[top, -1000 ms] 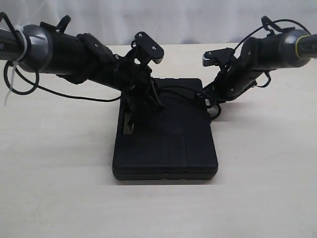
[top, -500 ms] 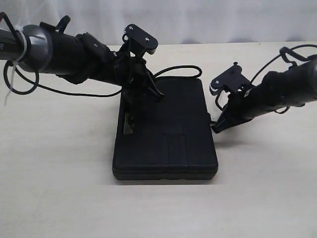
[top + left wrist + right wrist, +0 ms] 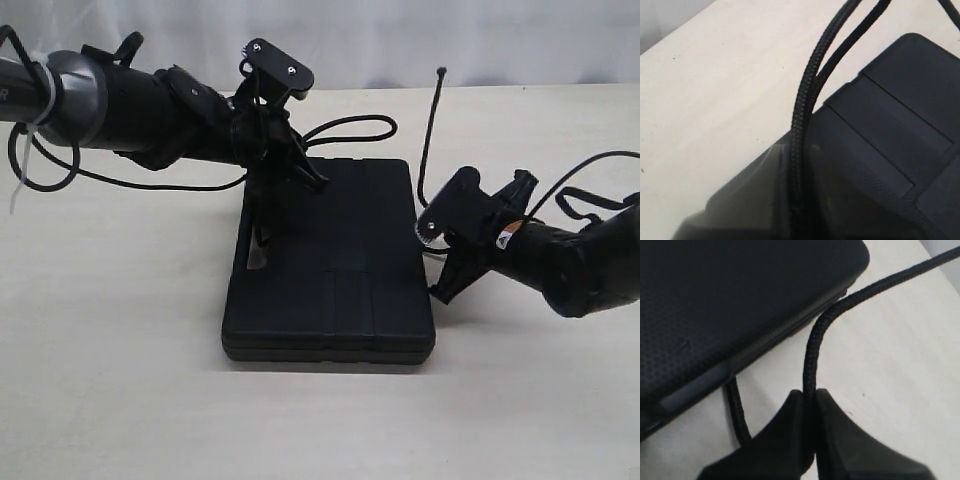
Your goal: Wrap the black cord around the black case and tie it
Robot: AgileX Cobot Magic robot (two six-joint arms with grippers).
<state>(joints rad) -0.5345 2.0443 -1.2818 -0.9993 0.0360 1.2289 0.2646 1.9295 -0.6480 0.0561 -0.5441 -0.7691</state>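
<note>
Gripping on both sides, as far as I can read it. Left gripper (image 3: pixel 794 217) is clamped on the black cord (image 3: pixel 803 100), which runs straight out from between the fingers. In the exterior view that gripper sits over the far-left part of the black case (image 3: pixel 340 260), just beside the handle cutout (image 3: pixel 258 262). Right gripper (image 3: pixel 810 440) is pinched shut on another stretch of cord, low, just off the case's right edge and not touching it.

Outward from the left gripper, the cord loops right, past the case's far edge. From the right gripper it climbs steeply toward the far side, and the knotted tip (image 3: pixel 441 72) points up and away. 1 more strand drops beside the right edge and looks to pass under the case. I can't see the underside.

Case lies flat on the table (image 3: pixel 120 350), centre of the scene, long axis near to far, cutout on the left edge.

My read: you're mid-wrap, nothing tied yet, no strand across the top face. Next move calls for the right gripper to let go, retake the cord at the case's right edge and pull it right, with tension held so the loop doesn't slip off the far edge. Watch the loose tip.
</note>
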